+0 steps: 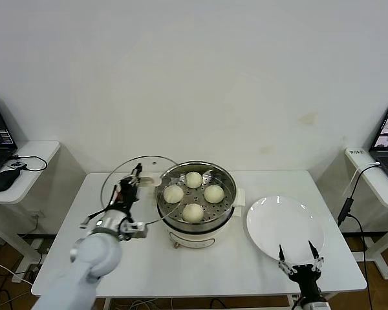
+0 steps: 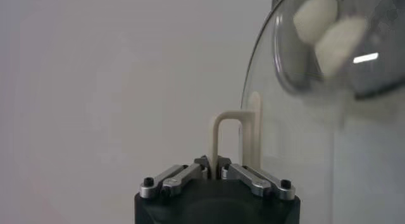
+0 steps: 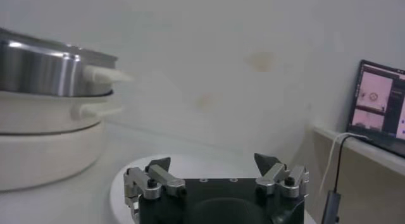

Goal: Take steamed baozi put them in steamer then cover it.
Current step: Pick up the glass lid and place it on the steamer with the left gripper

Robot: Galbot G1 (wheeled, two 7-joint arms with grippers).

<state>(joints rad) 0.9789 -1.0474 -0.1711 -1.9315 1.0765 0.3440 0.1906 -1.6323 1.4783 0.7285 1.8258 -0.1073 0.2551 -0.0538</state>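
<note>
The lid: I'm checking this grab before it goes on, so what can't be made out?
- Lid, head view: whether its lower rim touches the table; left hand hides it.
- Lid, left wrist view: most of the rim, cut off by the edge.
- Buns, left wrist view: blurred through the glass.

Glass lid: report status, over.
Left end effector shut on round clear glass lid's cream handle, lid lifted beside steel steamer. Four white buns inside. Right end effector open over white plate.

Bright, even light; soft shadows; wrist views blur toward nearby surfaces.
</note>
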